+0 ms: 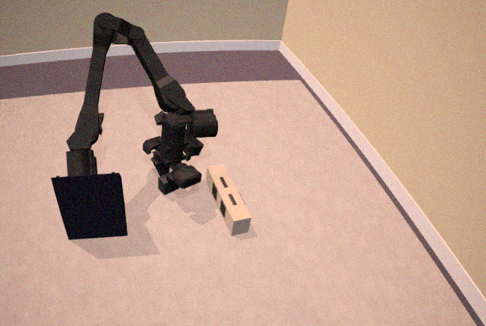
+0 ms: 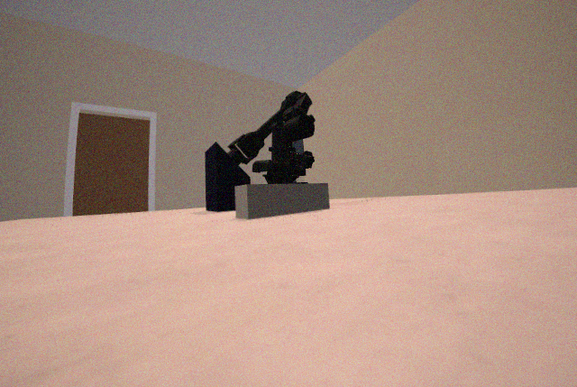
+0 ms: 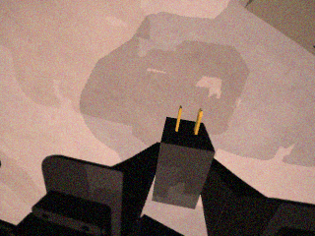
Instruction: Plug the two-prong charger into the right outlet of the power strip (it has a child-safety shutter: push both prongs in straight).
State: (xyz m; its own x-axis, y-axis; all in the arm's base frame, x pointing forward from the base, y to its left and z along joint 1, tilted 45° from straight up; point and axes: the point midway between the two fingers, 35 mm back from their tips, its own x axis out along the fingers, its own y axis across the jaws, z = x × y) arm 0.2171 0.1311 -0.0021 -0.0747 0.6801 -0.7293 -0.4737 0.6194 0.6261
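Note:
The dark charger [image 1: 166,185] [image 3: 182,172] is between the fingers of my gripper [image 1: 170,179] [image 3: 179,150], which is shut on it. In the wrist view its two gold prongs point away from the gripper, toward the top of the picture. The charger is low over the table; whether it touches the table is unclear. The pale power strip [image 1: 238,212] [image 2: 288,200] lies just right of the gripper in the top view, with two dark slots on top and dark patches on its near side. A corner of it shows at the wrist view's upper right. In the exterior view it hides the charger.
The arm's dark base [image 1: 92,206] [image 2: 218,182] stands left of the gripper and strip. The arm arches over from it. Walls meet behind the table in the top view, and a brown door [image 2: 112,163] shows far back in the exterior view.

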